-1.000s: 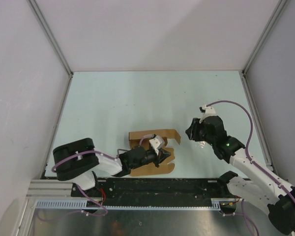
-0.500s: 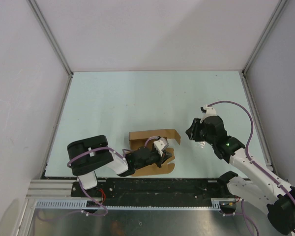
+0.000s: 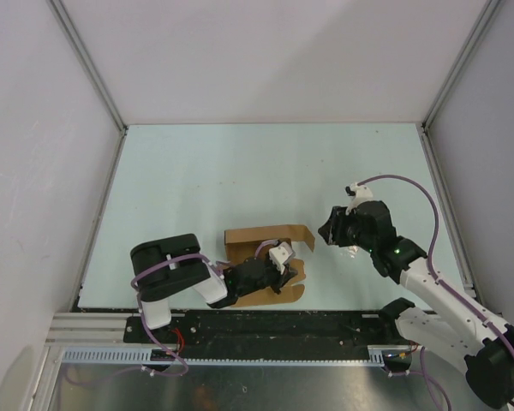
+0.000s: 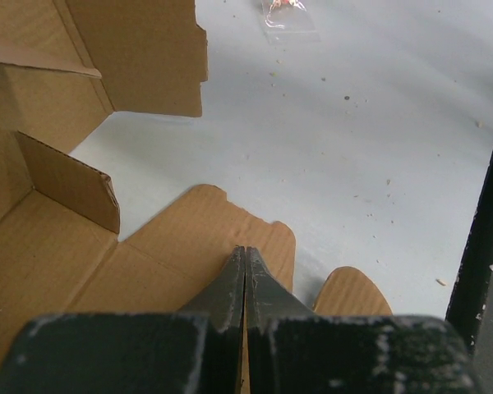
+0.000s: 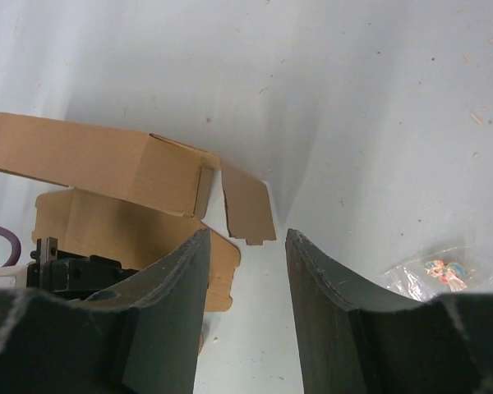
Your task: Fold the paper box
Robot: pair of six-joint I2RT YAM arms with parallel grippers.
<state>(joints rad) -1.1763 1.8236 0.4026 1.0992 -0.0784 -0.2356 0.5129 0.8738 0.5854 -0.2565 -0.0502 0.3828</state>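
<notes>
The paper box (image 3: 257,236) is brown cardboard, partly folded, lying near the table's front edge. Its back wall stands up with a flap bent round at the right, and its front panel (image 4: 57,254) lies flat. My left gripper (image 3: 289,270) is shut, with its tips (image 4: 245,250) resting over the flat front panel near the rounded tabs. I see nothing pinched between its fingers. My right gripper (image 3: 327,231) hovers just right of the box. It stands open (image 5: 246,234) and empty, facing the loose side flap (image 5: 248,205).
A small clear plastic scrap (image 3: 349,251) lies on the table under my right arm; it also shows in the right wrist view (image 5: 431,275). The black front rail (image 3: 265,324) runs just in front of the box's near edge. White walls enclose the table.
My left arm's elbow has swung right and its shut gripper has come down to the box's flat panel. My right gripper has opened wider and edged left.
</notes>
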